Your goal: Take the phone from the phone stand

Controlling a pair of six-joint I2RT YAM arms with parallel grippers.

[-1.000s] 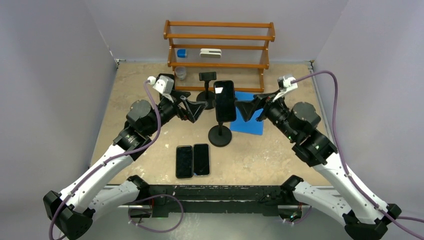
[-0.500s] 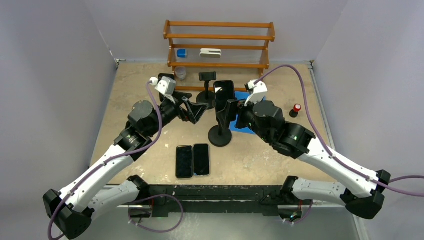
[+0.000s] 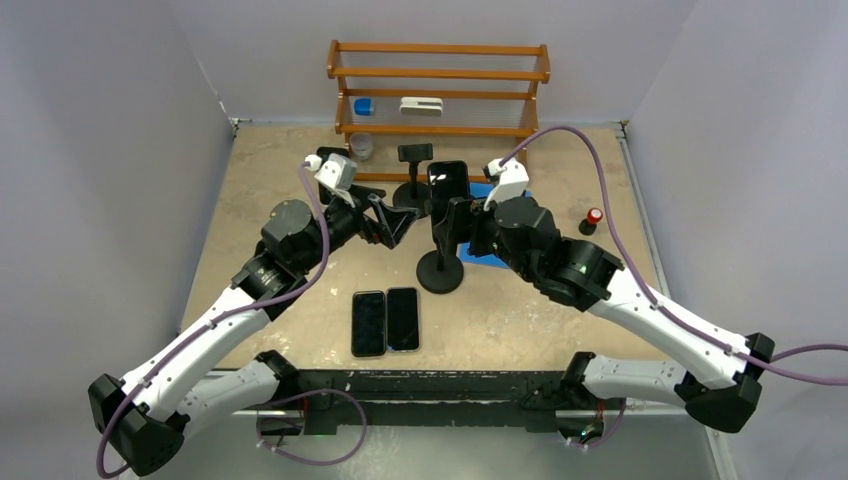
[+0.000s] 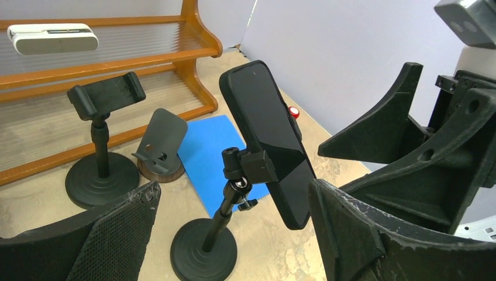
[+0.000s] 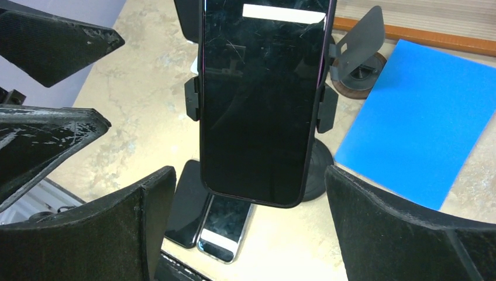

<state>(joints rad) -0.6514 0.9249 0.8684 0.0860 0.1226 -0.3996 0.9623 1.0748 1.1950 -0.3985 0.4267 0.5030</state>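
Note:
The black phone (image 3: pixel 449 190) is clamped upright, tilted back, on a black round-based phone stand (image 3: pixel 440 271) at mid table. In the right wrist view the phone (image 5: pixel 260 99) faces me, its lower edge just ahead of the gap of my open right gripper (image 5: pixel 251 231); the fingers (image 5: pixel 105 234) do not touch it. My left gripper (image 4: pixel 234 240) is open beside the stand's post (image 4: pixel 225 208), on the phone's (image 4: pixel 266 132) left, back side. In the top view the left gripper (image 3: pixel 395 222) and right gripper (image 3: pixel 455 226) flank the stand.
Two dark phones (image 3: pixel 385 320) lie flat near the front edge. A blue sheet (image 3: pixel 500 250) lies right of the stand. Behind stand an empty phone stand (image 3: pixel 413 175), a small wood-based holder (image 4: pixel 159 146) and a wooden rack (image 3: pixel 437 90). A red-capped object (image 3: pixel 593 217) sits at the right.
The right arm swung in from the right and now faces the phone with its fingers wide. The left gripper edged slightly toward the stand. The red-capped object came into view.

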